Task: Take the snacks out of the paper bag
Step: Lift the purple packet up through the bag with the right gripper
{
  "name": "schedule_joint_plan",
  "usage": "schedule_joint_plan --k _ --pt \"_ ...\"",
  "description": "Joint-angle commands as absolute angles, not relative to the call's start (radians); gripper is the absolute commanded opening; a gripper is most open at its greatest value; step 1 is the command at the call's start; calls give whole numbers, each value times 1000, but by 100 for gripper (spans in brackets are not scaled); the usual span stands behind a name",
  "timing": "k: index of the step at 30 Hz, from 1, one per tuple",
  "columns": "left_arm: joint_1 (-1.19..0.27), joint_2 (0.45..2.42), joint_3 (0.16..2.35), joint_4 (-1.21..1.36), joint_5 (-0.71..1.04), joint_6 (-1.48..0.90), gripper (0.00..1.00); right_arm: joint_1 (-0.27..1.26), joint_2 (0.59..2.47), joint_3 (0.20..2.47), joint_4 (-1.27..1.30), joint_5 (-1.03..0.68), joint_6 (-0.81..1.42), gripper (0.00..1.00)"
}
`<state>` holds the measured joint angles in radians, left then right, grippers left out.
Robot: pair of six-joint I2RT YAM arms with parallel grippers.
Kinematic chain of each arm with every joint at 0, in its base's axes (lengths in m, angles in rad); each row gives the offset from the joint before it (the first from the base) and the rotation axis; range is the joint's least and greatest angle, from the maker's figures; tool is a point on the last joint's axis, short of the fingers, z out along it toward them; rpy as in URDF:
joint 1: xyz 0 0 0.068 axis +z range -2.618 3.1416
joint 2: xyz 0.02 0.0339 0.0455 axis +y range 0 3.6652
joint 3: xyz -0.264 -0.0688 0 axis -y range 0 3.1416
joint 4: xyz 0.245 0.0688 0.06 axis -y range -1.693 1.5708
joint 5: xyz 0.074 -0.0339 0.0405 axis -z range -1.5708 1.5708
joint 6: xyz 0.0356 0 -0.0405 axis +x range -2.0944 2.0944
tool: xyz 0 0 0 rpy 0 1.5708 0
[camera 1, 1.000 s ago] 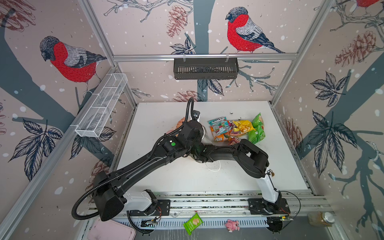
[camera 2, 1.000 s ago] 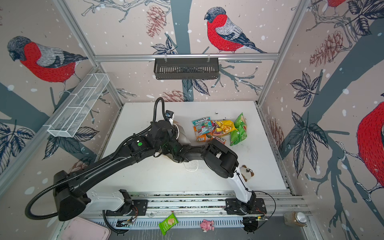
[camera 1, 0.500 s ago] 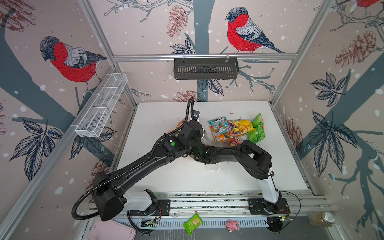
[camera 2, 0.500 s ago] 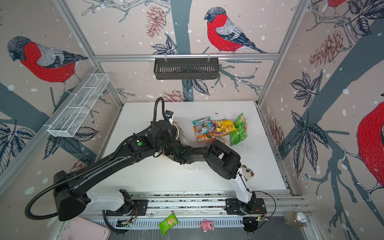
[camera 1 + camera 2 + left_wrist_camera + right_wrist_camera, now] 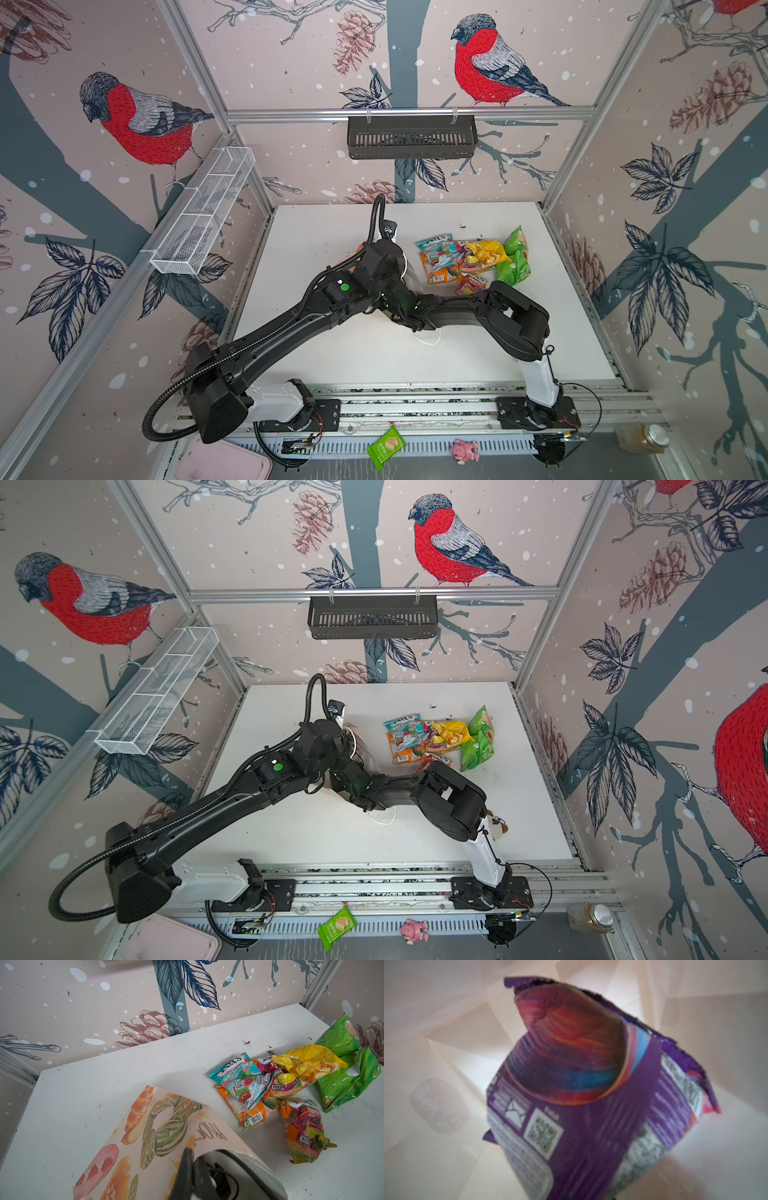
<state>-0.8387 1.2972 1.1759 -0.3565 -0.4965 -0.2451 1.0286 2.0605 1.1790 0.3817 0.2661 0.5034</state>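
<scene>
The paper bag lies on its side on the white table, printed with pastries. My left gripper is shut on the bag's rim, holding its mouth up. In both top views only a strip of the bag shows beside the left wrist. My right arm reaches into the bag mouth, so its gripper is hidden in the top views. The right wrist view shows the bag's pale inside, with a purple snack packet close up over the jaws, apparently held. Several snacks lie piled right of the bag.
A white cord loop lies on the table under the right forearm. A lone green wafer packet, a pink pig toy and a pink tray sit in front of the rail. A black basket hangs on the back wall.
The right arm's elbow has shifted slightly right and toward the front. The left arm and the pile of snacks have not moved.
</scene>
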Motion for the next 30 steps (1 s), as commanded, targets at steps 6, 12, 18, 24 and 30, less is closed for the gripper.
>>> schedule_joint_plan --k 6,12,18,24,30 --pt "-828 1296 1166 -404 -540 -276 0 1031 2024 1160 388 344 523 0" --pt "-828 1308 1160 -406 -543 -285 0 1032 2007 1153 389 360 525 0" --pt "-828 1332 1167 -414 -539 -292 0 1031 1992 1150 386 367 522 0" --pt "-828 1339 1172 -414 -543 -284 0 1030 1955 1146 370 389 518 0" --pt "-828 1338 1174 -414 -555 -271 0 1029 1910 1130 358 407 518 0"
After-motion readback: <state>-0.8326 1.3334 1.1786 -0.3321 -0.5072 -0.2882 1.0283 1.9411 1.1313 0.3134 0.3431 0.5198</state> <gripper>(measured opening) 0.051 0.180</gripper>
